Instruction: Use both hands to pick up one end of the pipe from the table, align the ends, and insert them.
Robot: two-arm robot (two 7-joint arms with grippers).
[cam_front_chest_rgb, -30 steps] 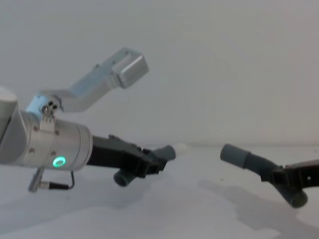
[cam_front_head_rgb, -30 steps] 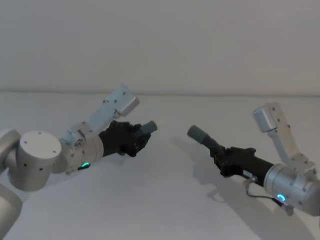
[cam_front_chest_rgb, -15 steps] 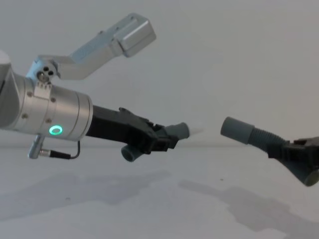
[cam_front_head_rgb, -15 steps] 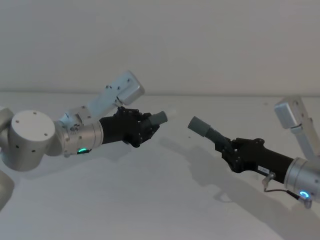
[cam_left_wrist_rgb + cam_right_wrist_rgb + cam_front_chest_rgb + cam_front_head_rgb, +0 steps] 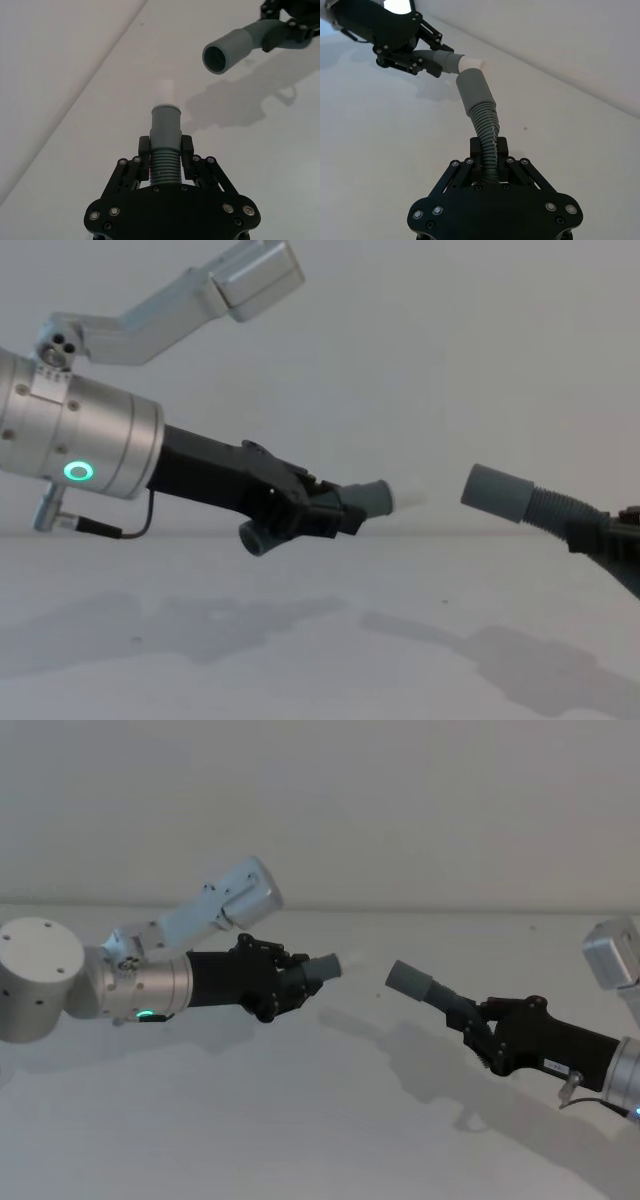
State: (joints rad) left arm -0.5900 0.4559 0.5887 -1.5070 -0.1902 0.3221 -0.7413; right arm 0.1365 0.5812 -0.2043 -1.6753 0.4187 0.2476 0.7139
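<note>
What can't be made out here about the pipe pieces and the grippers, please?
- Chest view: right gripper cut off by the right edge.
- Right wrist view: far end of the longer piece hidden behind that gripper's body.
- Head view: short piece, pale tip lost against the white table.

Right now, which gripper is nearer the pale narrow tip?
Left. The left gripper holds the short hose ending in the pale tip; the right gripper holds the longer hose across the gap, its cuff short of the tip.
</note>
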